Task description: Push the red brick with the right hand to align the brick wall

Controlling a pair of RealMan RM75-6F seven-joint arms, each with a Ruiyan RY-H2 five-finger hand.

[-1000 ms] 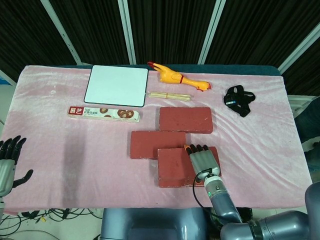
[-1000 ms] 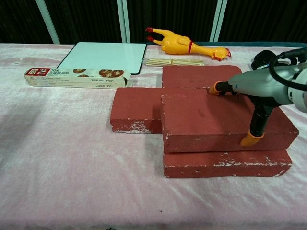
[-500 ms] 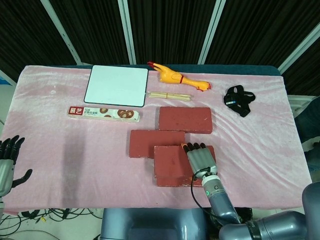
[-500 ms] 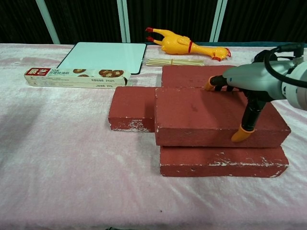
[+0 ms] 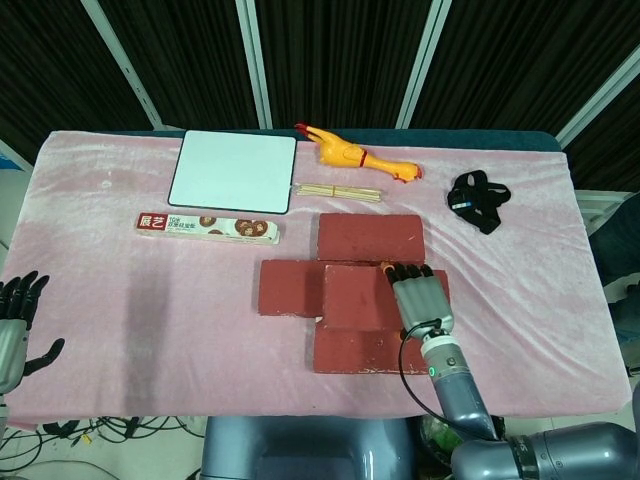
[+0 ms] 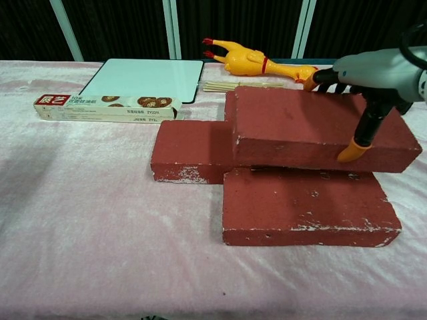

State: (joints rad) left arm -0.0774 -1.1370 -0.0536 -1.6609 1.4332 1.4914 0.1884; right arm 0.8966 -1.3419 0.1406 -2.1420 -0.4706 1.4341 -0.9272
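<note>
Pink cloth (image 5: 150, 300) over the whole table, dark curtains behind, and the action sits right of centre. Gripping the top red brick (image 6: 313, 130) is the right hand (image 5: 418, 299), palm down, fingers (image 5: 408, 272) laid side by side with their orange tips at the brick's far edge, and the thumb (image 6: 352, 151) hooked down over the near face. That brick is the one being lifted: it is held in the air above the others, tilted a little in the chest view, its near edge overhanging the lower brick (image 6: 307, 210) beneath the palm and its far edge raised above the back brick (image 5: 370, 232) just beyond the fingertips. Off to the side of the knuckles lies the left brick (image 5: 288, 288), touching the stack.

So the lift is in hand, midway I'd judge, not finished (the top brick doesn't sit square over the one below). Next move, as I read it: keep the brick gripped and carry it over to the right, beside the back brick, watching that it doesn't swing askew.

Well away at the near corner, the left hand (image 5: 15, 325) hangs off the table edge, fingers loosely apart, holding nothing. Beyond the fingertips, untouched: a rubber chicken (image 5: 355, 157), a whiteboard (image 5: 234, 170), a long box (image 5: 207, 227).
</note>
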